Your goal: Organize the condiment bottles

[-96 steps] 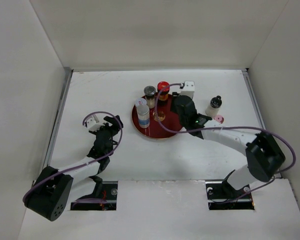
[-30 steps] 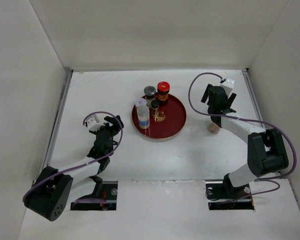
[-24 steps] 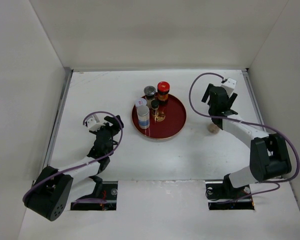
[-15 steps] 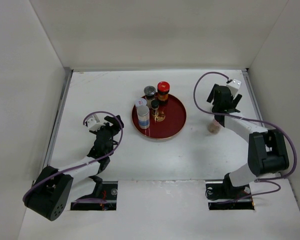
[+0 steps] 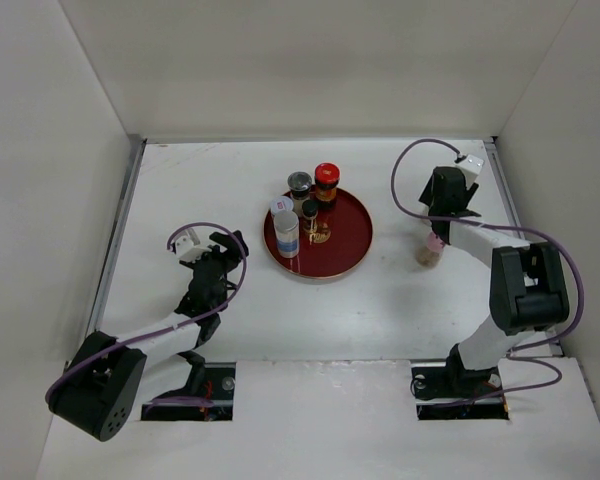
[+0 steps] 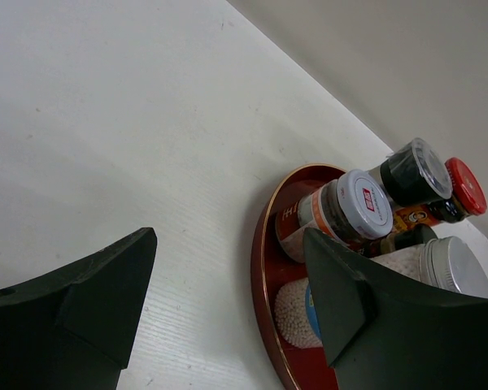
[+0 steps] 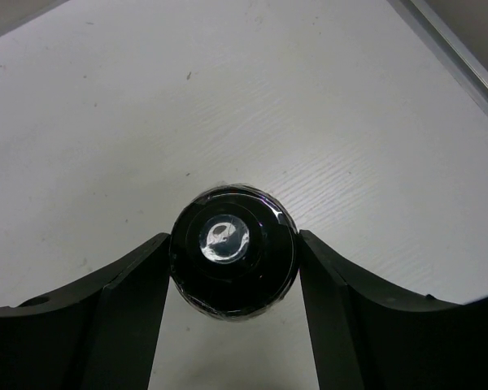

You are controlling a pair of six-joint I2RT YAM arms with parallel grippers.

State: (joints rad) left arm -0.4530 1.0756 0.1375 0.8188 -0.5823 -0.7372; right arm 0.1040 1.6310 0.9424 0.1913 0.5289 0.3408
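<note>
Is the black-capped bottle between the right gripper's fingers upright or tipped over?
Upright: the black-capped bottle shows only its round cap, seen straight from above.

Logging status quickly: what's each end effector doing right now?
Left end effector: open, holding nothing.
Right end effector: closed on the black-capped bottle.

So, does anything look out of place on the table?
Nothing is spilled or broken. The pink-capped jar sits alone right of the red plate, and the right tool grips a black-capped bottle off it too.
</note>
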